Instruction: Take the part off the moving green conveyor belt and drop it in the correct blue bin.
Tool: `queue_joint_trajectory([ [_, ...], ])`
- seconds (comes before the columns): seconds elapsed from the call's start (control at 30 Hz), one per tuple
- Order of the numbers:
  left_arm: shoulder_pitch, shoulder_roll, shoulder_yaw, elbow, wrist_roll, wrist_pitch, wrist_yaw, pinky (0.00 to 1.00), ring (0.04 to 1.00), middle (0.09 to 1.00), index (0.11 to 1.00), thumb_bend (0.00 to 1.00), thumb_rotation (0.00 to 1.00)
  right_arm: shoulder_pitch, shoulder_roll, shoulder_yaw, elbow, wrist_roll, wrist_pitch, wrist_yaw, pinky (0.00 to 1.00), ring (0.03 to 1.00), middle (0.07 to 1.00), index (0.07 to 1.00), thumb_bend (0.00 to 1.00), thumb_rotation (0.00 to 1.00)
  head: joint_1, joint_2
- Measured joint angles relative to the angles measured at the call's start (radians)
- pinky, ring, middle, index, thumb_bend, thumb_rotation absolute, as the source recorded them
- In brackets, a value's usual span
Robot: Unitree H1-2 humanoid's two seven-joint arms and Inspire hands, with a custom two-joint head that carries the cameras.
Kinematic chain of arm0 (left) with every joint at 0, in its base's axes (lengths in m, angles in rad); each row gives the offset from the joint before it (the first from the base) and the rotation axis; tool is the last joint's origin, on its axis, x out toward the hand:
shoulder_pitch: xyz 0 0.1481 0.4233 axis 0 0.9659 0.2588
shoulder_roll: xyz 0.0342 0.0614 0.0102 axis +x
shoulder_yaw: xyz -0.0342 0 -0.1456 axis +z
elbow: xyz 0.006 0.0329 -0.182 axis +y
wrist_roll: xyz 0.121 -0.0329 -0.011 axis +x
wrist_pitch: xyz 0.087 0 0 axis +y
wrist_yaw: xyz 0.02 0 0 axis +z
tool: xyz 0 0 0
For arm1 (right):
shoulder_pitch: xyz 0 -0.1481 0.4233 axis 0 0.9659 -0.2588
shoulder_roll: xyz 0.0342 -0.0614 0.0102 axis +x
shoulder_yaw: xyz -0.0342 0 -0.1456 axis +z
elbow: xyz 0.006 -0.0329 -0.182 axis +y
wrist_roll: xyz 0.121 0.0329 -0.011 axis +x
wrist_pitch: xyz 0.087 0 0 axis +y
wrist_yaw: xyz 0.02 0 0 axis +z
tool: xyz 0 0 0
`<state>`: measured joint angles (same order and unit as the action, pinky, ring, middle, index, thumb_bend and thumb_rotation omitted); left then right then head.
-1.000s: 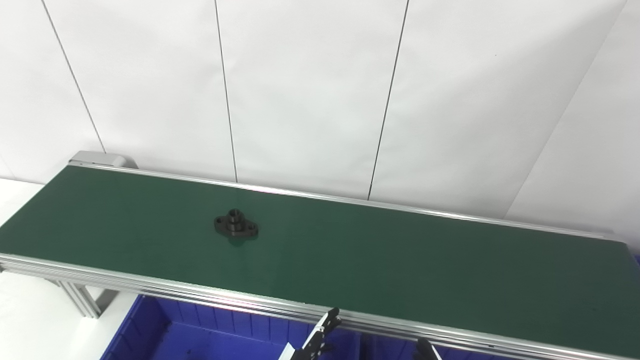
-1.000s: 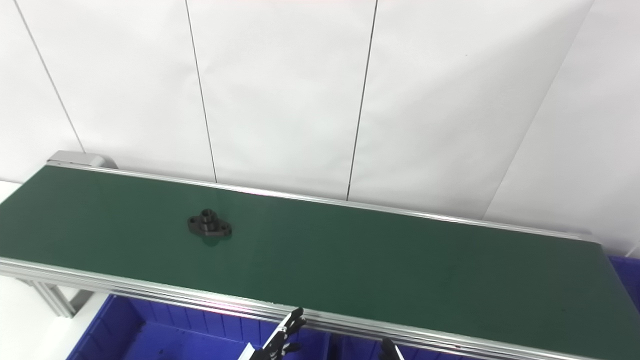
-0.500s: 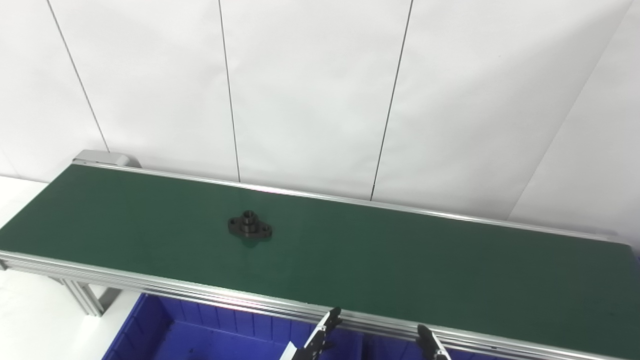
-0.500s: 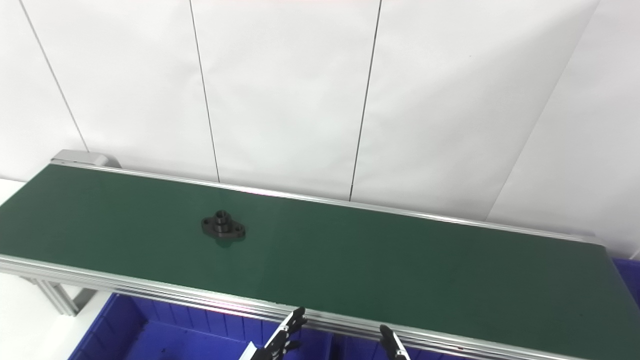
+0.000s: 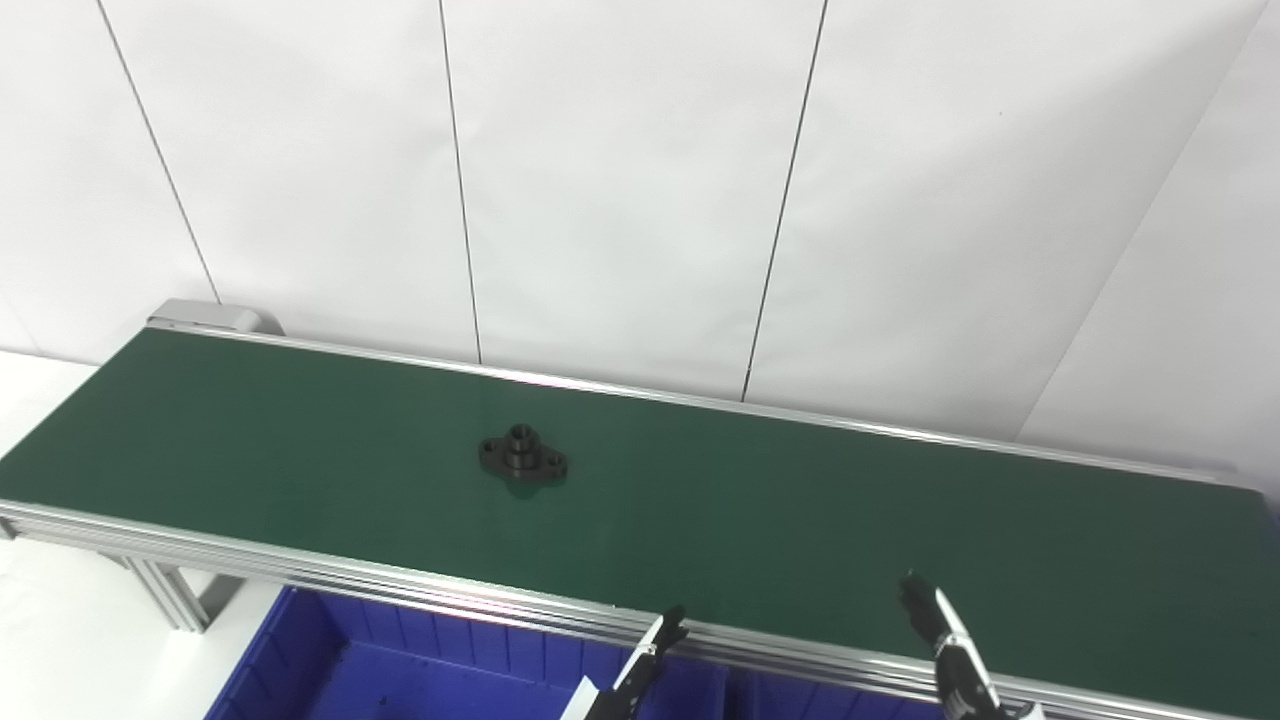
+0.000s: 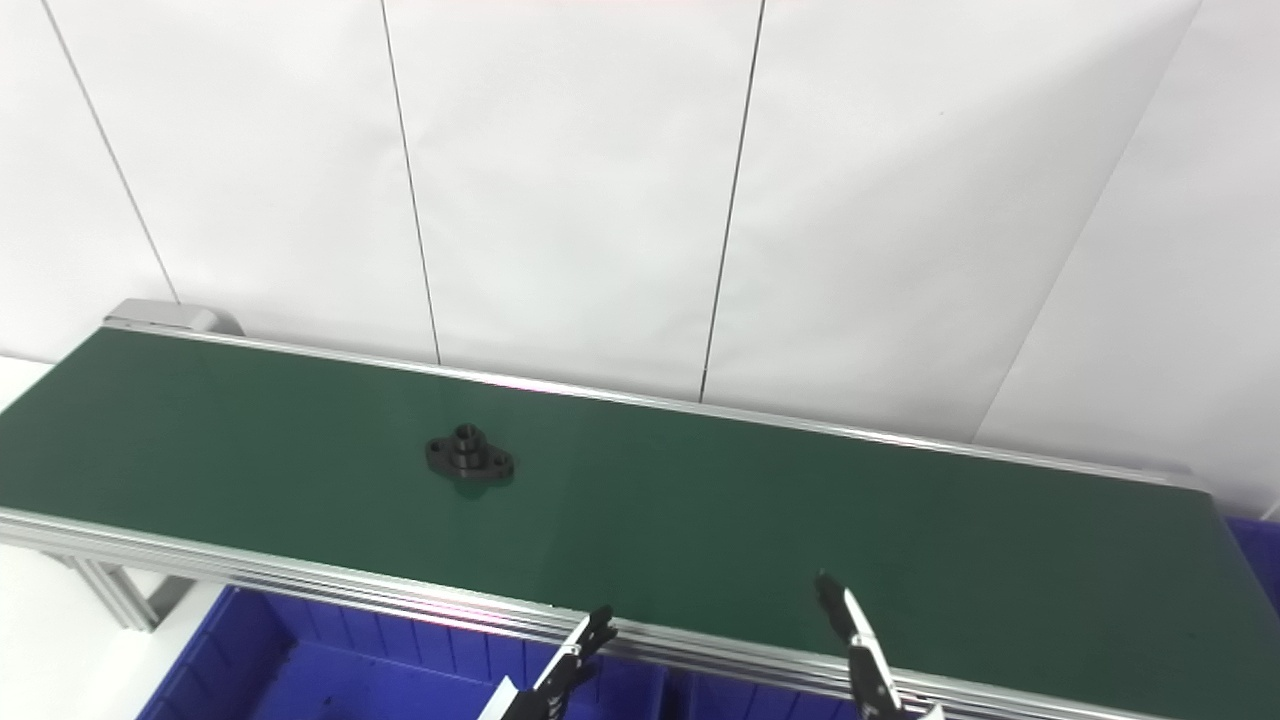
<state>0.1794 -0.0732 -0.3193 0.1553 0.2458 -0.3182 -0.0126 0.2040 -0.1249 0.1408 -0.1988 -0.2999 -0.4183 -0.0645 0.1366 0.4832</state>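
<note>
A black flanged part (image 5: 523, 458) with a raised centre hub lies flat on the green conveyor belt (image 5: 800, 520), left of the belt's middle. Only the tips of my hands show at the bottom edge. My left hand (image 5: 632, 682) has its fingers stretched out, low in front of the belt's near rail, over the blue bin (image 5: 400, 670). My right hand (image 5: 950, 650) reaches up over the belt's near edge with a finger stretched out, far to the right of the part. Neither hand holds anything.
The belt's aluminium rail (image 5: 300, 575) runs along the front, with a frame leg (image 5: 175, 600) at the left. A second blue bin (image 5: 800, 700) adjoins the first below the rail. More blue shows at the far right (image 6: 1255, 550). A white panelled wall stands behind.
The part has travelled to the right along the belt. My right hand has risen up over the belt's near edge. My left hand has stayed about where it was.
</note>
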Motion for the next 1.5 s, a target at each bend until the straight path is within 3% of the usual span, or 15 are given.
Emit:
queue_joint_trajectory([
  [0.17, 0.000, 0.000, -0.001, -0.001, 0.000, 0.009, 0.000, 1.00, 1.000, 0.978, 0.990, 0.84, 0.94, -0.099, -0.014, -0.015, 0.001, -0.072, 0.000, -0.034, 0.93, 0.950, 0.958, 0.954, 0.86, 0.76, -0.005, 0.002],
  [0.3, -0.001, 0.000, -0.001, -0.001, 0.000, 0.009, 0.000, 1.00, 1.000, 0.976, 0.993, 0.84, 0.95, -0.177, -0.027, -0.043, 0.025, -0.065, 0.000, -0.029, 0.85, 0.919, 0.946, 0.943, 0.94, 0.71, -0.008, 0.003],
  [0.53, -0.006, 0.000, -0.003, -0.001, 0.005, 0.016, 0.000, 1.00, 1.000, 0.983, 0.998, 0.86, 0.96, -0.305, -0.058, -0.062, 0.063, -0.095, 0.054, 0.022, 0.80, 0.903, 0.941, 0.953, 0.96, 0.77, -0.017, 0.006],
  [0.63, -0.009, -0.001, -0.004, -0.001, 0.006, 0.017, 0.000, 1.00, 1.000, 0.983, 0.998, 0.89, 0.97, -0.377, -0.074, -0.059, 0.082, -0.151, 0.101, 0.054, 0.84, 0.917, 0.932, 0.948, 0.97, 0.78, -0.015, 0.008],
  [0.83, -0.021, -0.003, -0.006, 0.002, 0.006, 0.017, 0.001, 1.00, 1.000, 0.993, 1.000, 0.88, 0.97, -0.508, -0.100, -0.032, 0.166, -0.195, 0.193, 0.123, 0.80, 0.908, 0.921, 0.940, 1.00, 0.81, -0.012, 0.008],
  [0.93, -0.025, -0.004, -0.008, 0.004, 0.006, 0.016, 0.002, 0.99, 1.000, 0.994, 1.000, 0.87, 0.96, -0.549, -0.099, -0.005, 0.192, -0.234, 0.233, 0.146, 0.70, 0.845, 0.889, 0.936, 1.00, 0.78, -0.005, 0.011],
  [1.03, -0.030, -0.005, -0.010, 0.007, 0.009, 0.016, 0.008, 0.98, 1.000, 0.993, 1.000, 0.88, 0.96, -0.593, -0.099, 0.018, 0.228, -0.269, 0.267, 0.164, 0.66, 0.814, 0.873, 0.928, 1.00, 0.75, 0.005, 0.012],
  [1.17, -0.042, -0.010, -0.012, 0.013, 0.022, 0.015, 0.018, 0.95, 1.000, 0.988, 0.993, 0.87, 0.96, -0.646, -0.092, 0.037, 0.269, -0.286, 0.325, 0.183, 0.67, 0.790, 0.842, 0.925, 1.00, 0.73, 0.006, 0.012],
  [1.33, -0.070, -0.026, -0.028, 0.034, 0.037, 0.014, 0.025, 1.00, 1.000, 0.991, 0.998, 0.87, 0.96, -0.703, -0.080, 0.072, 0.342, -0.303, 0.367, 0.195, 0.72, 0.799, 0.824, 0.935, 1.00, 0.74, 0.012, 0.011],
  [1.5, -0.077, -0.031, -0.035, 0.037, 0.048, 0.012, 0.038, 0.99, 1.000, 0.987, 1.000, 0.87, 0.97, -0.759, -0.074, 0.112, 0.412, -0.333, 0.376, 0.208, 0.73, 0.811, 0.817, 0.929, 1.00, 0.70, 0.020, 0.009],
])
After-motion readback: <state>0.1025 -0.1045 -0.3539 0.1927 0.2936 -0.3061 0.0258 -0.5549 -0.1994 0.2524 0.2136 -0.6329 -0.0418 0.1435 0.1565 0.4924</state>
